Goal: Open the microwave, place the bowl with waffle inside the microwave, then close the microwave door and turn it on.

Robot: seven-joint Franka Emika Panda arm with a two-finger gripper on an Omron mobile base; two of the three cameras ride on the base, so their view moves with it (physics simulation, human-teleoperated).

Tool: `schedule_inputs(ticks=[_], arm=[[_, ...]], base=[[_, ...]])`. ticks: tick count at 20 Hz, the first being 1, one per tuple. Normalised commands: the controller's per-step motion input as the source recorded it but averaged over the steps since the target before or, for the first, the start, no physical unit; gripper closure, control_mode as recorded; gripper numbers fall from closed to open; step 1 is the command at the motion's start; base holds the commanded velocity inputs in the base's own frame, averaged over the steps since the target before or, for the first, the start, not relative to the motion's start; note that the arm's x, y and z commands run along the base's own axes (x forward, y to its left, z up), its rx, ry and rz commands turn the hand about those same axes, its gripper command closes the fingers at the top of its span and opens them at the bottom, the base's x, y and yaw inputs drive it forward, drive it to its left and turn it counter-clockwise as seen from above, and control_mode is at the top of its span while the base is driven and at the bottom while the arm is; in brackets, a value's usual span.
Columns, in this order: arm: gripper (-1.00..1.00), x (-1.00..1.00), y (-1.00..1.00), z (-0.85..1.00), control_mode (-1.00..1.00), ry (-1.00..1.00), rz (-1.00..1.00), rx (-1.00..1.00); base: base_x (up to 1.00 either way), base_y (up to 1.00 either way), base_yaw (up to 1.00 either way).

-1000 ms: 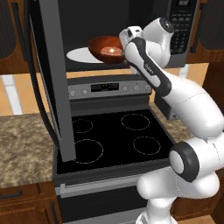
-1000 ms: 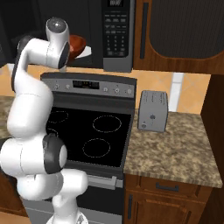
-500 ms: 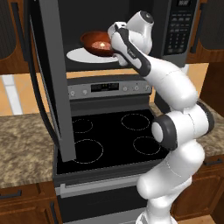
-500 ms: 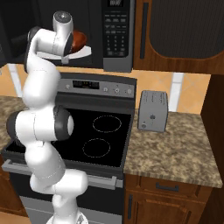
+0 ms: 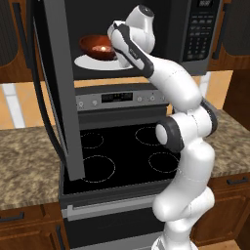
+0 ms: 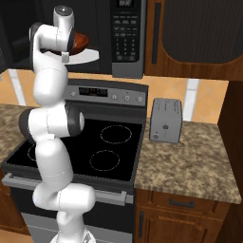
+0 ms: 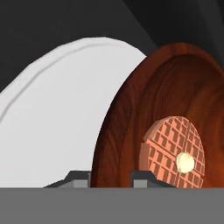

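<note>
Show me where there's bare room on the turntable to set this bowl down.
The turntable is bare on its keypad-side half, bordered by the dark cavity. The bowl, waffle inside, covers the door-side half, with the end effector astride its rim.

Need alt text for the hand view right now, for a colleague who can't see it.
A glossy reddish-brown bowl holding a round waffle sits close up over the white turntable in the dark microwave interior. Two dark fingers straddle the bowl's near rim at the bottom edge.
</note>
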Motion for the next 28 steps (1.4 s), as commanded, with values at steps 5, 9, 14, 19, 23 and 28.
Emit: schedule_inputs(ticks=[5, 9, 14, 19, 23, 28], arm=[[-1.0, 0.0, 0.1, -0.35, -1.0, 0.07, 0.0, 0.0], [-1.0, 0.0, 0.0, -0.32, -1.0, 0.06, 0.0, 0.0], [-1.0, -0.24, 0.0, 0.0, -1.0, 0.0, -0.04, 0.0], [-1.0, -0.73, -0.01, 0.02, -1.0, -0.02, -0.07, 0.0], [-1.0, -1.0, -0.16, 0.01, -1.0, -0.07, -0.07, 0.0], [-1.0, -0.7, -0.05, 0.29, -1.0, -0.27, -0.04, 0.0]], base=[[0.0, 0.0, 0.0], [0.0, 0.0, 0.0], [0.0, 0.0, 0.0], [0.0, 0.0, 0.0], [0.0, 0.0, 0.0], [0.0, 0.0, 0.0]])
